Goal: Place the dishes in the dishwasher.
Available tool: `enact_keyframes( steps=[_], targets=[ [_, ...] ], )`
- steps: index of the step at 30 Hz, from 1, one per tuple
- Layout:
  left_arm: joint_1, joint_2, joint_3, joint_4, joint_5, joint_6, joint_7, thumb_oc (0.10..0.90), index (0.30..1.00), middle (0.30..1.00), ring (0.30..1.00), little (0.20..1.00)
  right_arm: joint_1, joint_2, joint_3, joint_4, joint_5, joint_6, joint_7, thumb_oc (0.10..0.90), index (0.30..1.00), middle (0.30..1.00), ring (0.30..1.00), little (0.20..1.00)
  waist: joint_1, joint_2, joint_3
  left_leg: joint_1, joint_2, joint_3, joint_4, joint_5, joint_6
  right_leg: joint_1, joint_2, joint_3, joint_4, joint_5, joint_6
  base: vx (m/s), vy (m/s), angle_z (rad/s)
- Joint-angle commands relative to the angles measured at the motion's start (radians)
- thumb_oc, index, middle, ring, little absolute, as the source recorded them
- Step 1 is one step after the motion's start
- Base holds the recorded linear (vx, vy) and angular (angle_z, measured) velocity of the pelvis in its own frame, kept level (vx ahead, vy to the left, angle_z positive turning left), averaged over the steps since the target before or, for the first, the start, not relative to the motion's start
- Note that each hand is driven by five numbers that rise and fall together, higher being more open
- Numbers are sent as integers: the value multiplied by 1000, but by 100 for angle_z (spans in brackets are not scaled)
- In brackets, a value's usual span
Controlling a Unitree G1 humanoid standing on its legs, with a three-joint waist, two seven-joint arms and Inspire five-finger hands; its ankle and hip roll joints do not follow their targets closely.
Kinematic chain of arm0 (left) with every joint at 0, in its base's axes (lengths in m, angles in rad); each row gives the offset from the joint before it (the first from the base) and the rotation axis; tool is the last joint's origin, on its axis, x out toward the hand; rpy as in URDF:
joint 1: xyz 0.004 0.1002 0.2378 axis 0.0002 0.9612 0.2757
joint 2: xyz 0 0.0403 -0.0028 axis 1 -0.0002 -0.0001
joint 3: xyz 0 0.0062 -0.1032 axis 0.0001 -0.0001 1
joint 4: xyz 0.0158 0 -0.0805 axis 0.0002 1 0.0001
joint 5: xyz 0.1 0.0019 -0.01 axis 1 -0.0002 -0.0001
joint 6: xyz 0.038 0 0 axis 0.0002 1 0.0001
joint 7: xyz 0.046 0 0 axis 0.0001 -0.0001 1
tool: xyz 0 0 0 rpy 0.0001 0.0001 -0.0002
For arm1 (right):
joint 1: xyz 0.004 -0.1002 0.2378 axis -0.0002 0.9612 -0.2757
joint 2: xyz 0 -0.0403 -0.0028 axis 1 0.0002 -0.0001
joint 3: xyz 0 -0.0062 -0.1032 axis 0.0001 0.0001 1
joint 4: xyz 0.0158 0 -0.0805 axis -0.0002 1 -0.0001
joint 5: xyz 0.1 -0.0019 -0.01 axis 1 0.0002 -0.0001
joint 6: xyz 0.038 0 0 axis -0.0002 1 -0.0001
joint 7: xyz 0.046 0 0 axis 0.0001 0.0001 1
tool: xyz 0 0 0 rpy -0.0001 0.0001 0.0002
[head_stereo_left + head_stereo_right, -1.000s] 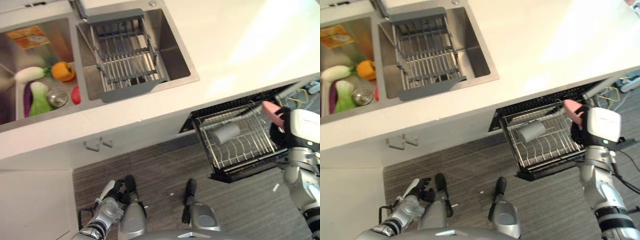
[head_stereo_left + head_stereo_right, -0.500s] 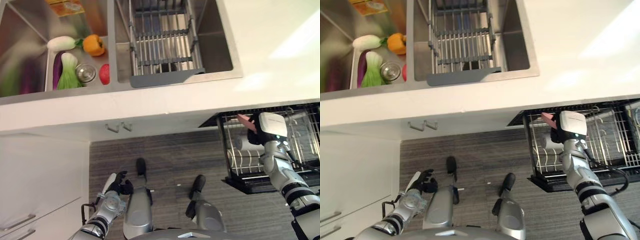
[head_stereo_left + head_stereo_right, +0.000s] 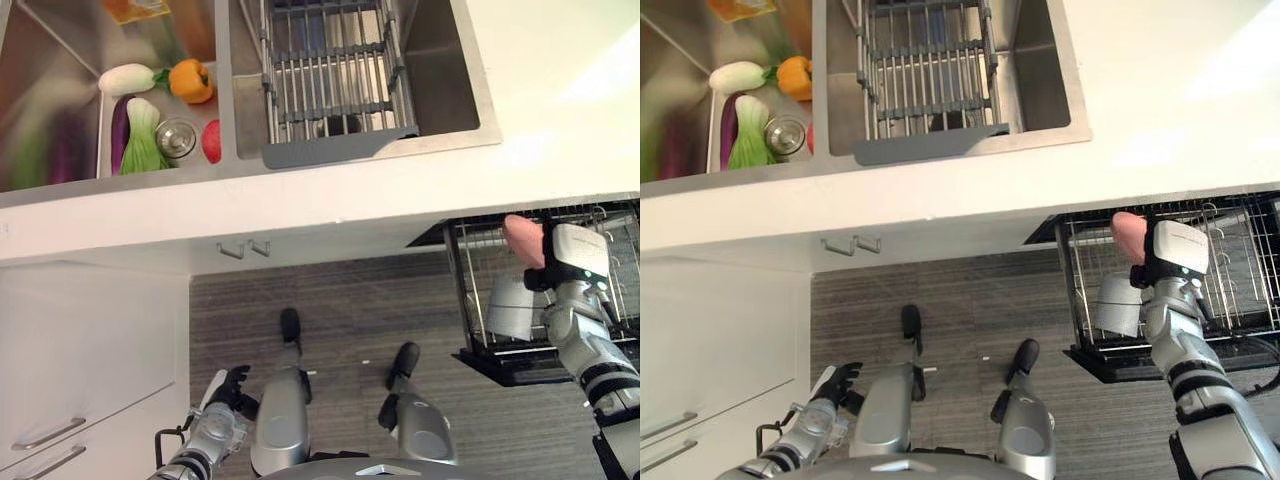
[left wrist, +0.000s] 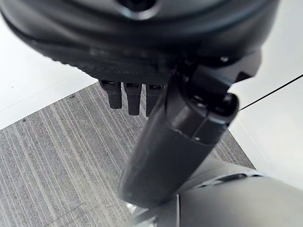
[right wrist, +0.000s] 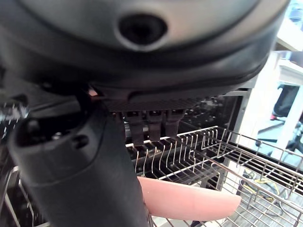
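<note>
- One pink dish (image 3: pixel 522 240) being let go by right hand (image 3: pixel 560 262), thumb and fingers (image 5: pixel 149 124) opening, over dishwasher rack (image 3: pixel 610 325).
- Grey cup (image 3: pixel 512 306) lies in rack, below dish.
- Left hand (image 3: pixel 226 388) low, well clear of rack, fingers relaxed, empty.

Bright daylight, glare on countertop (image 3: pixel 560 90), blurred sink (image 3: pixel 40 150) corner

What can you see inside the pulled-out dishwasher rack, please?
A pale cup lies on its side in the dishwasher rack. The right hand is letting go of a pink dish above it, covering part of the rack.
</note>
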Motion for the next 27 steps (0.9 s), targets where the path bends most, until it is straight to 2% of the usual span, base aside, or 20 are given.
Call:
enact_keyframes(
  steps=[1, 5, 9, 10, 13, 14, 15, 16, 17, 19, 21, 23, 25, 27],
  targets=[
    [13, -31, -41, 40, -23, 5, 6, 800, 900, 900, 900, 900, 17, -85, -196, -171, 75, 5, -157, 800, 900, 900, 900, 900, -28, -17, -46, 32, -13, 30, 20, -109, 9, -64, -45, 105, 55, -38, 55, 0, 0, 0],
    [4, -29, -25, 21, -34, 12, 7, 800, 900, 900, 900, 900, 95, -61, -399, -241, 195, -21, -259, 800, 900, 900, 900, 900, -55, -25, -56, 61, -7, 44, 24, -128, 12, -49, -40, 118, 59, -51, 53, 8, -12, -10],
    [-2, -19, -12, -5, -43, 17, 7, 800, 900, 900, 900, 900, 202, -32, -575, -205, 316, -51, -323, 800, 900, 900, 900, 900, -77, -32, -66, 82, -5, 53, 27, -139, 13, -41, -35, 126, 68, -60, 53, 20, -15, -8],
    [-2, -19, -3, -11, -49, 21, 9, 800, 900, 900, 900, 900, 266, 2, -637, -189, 352, -52, -345, 800, 900, 900, 900, 900, -86, -35, -70, 91, -3, 56, 29, -144, 13, -37, -35, 129, 71, -64, 51, -12, -14, -15],
    [1, -23, 0, -12, -56, 23, 6, 800, 900, 900, 900, 900, 319, 51, -681, -135, 408, -69, -363, 800, 900, 900, 900, 900, -93, -35, -73, 97, 0, 57, 30, -146, 14, -32, -33, 130, 75, -69, 49, 9, -11, -12],
    [-5, -31, -9, -12, -64, 25, 8, 800, 900, 900, 900, 900, 323, 101, -701, -53, 502, -110, -398, 800, 900, 900, 900, 900, -97, -31, -73, 100, 0, 57, 33, -148, 14, -30, -31, 131, 79, -74, 47, 5, -12, -11],
    [-6, -30, -10, -11, -65, 25, 8, 800, 900, 900, 900, 900, 323, 101, -701, -48, 505, -115, -399, 714, 771, 771, 771, 771, -97, -32, -72, 96, 0, 57, 34, -143, 16, -33, -31, 130, 80, -70, 45, -20, -12, -11],
    [-6, -34, -15, -8, -68, 26, 6, 800, 900, 900, 900, 900, 324, 127, -710, 8, 560, -138, -412, 507, 460, 460, 460, 460, -98, -28, -72, 97, 0, 55, 34, -143, 15, -30, -31, 129, 80, -73, 44, -24, -2, -10],
    [-8, -36, -21, -4, -72, 27, 7, 800, 900, 900, 900, 900, 316, 148, -700, 47, 608, -160, -413, 400, 300, 300, 300, 300, -98, -25, -73, 98, 0, 53, 34, -142, 14, -29, -31, 128, 81, -74, 44, -3, -3, -11],
    [-13, -44, -34, 8, -82, 34, 5, 800, 900, 900, 900, 900, 289, 211, -666, 137, 725, -206, -394, 400, 300, 300, 300, 300, -95, -18, -78, 100, 0, 50, 31, -140, 13, -25, -29, 124, 80, -76, 42, 2, -4, -8],
    [-21, -47, -44, 25, -85, 39, 4, 800, 900, 900, 900, 900, 242, 242, -625, 259, 839, -231, -329, 400, 300, 300, 300, 300, -88, -12, -83, 105, -1, 46, 28, -137, 12, -18, -28, 120, 78, -78, 41, 6, -5, -4],
    [-25, -51, -52, 31, -90, 42, 8, 800, 900, 900, 900, 900, 187, 281, -548, 306, 907, -247, -261, 400, 300, 300, 300, 300, -79, -3, -85, 107, -2, 42, 24, -133, 11, -13, -28, 115, 76, -79, 40, 0, 0, 0],
    [-27, -50, -51, 37, -91, 43, 6, 800, 900, 900, 900, 900, 163, 306, -482, 325, 912, -239, -195, 400, 300, 300, 300, 300, -72, 4, -85, 108, -6, 39, 22, -130, 10, -9, -29, 111, 75, -80, 39, -3, 4, 2],
    [-23, -50, -51, 35, -89, 42, 8, 800, 900, 900, 900, 900, 152, 313, -443, 317, 893, -233, -171, 400, 300, 300, 300, 300, -68, 8, -84, 108, -8, 35, 21, -129, 10, -6, -30, 108, 75, -80, 39, -10, 10, 9]
  ],
)
